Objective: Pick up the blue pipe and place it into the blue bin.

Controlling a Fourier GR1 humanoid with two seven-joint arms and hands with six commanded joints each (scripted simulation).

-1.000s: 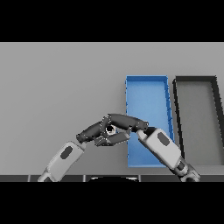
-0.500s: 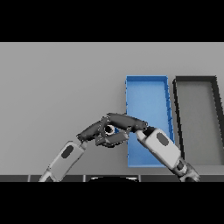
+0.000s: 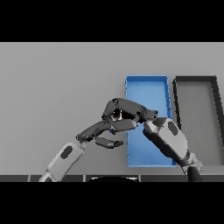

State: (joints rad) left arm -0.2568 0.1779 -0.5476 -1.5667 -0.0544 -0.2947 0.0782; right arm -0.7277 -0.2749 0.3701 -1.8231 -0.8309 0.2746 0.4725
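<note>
Just left of the blue bin (image 3: pixel 148 89), the right robot hand (image 3: pixel 124 111) curls round a small, mostly hidden object, perhaps the blue pipe. Below it, the left robot hand (image 3: pixel 101 131) lies spread, fingers straight.

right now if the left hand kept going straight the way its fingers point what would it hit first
The left hand points right and slightly up the view, toward the right hand curled just ahead of it. It would likely meet that hand first, with the blue bin behind, though depth is unclear.
</note>
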